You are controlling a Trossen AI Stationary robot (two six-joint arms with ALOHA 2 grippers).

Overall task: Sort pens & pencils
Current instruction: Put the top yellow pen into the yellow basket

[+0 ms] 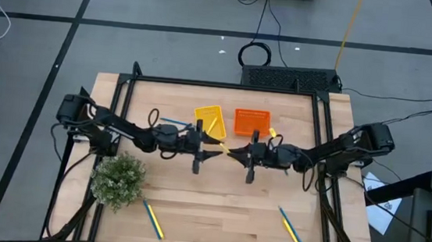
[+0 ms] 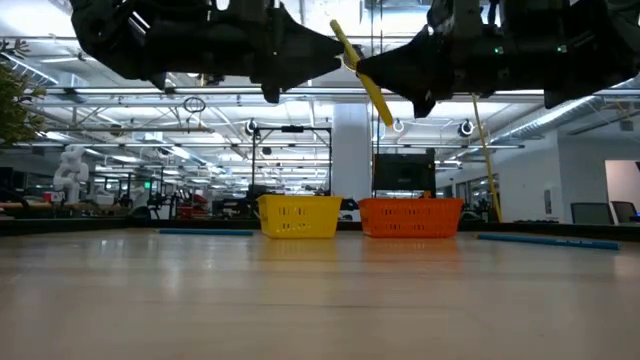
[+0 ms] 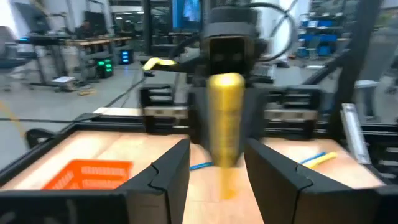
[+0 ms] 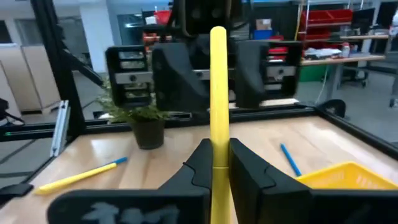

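Mid-desk and well above the wood, the two grippers face each other with one pencil (image 2: pixel 362 74) spanning the gap, a handover by the look of it. The right gripper (image 4: pixel 219 163) has its jaws closed on the pencil, which sticks out towards the left arm and slants in the low view. The left gripper (image 3: pixel 217 165) holds its jaws open on either side of the pencil's free end without yet pinching it, so the right must keep its grip until the left closes. Just beyond them, at the far side, sit the yellow tray (image 1: pixel 210 120) and the orange tray (image 1: pixel 250 122), side by side, close enough that the carry after the pass is short. Other sticks wait on the desk (image 1: pixel 216 207): a pen and pencil pair (image 1: pixel 152 218) near left, another pair (image 1: pixel 291 229) near right, and a pen (image 1: pixel 172 123) left of the yellow tray. A plant (image 1: pixel 118 179) stands near left, under the left arm's reach and worth avoiding; the middle of the desk gives open room for lowering.
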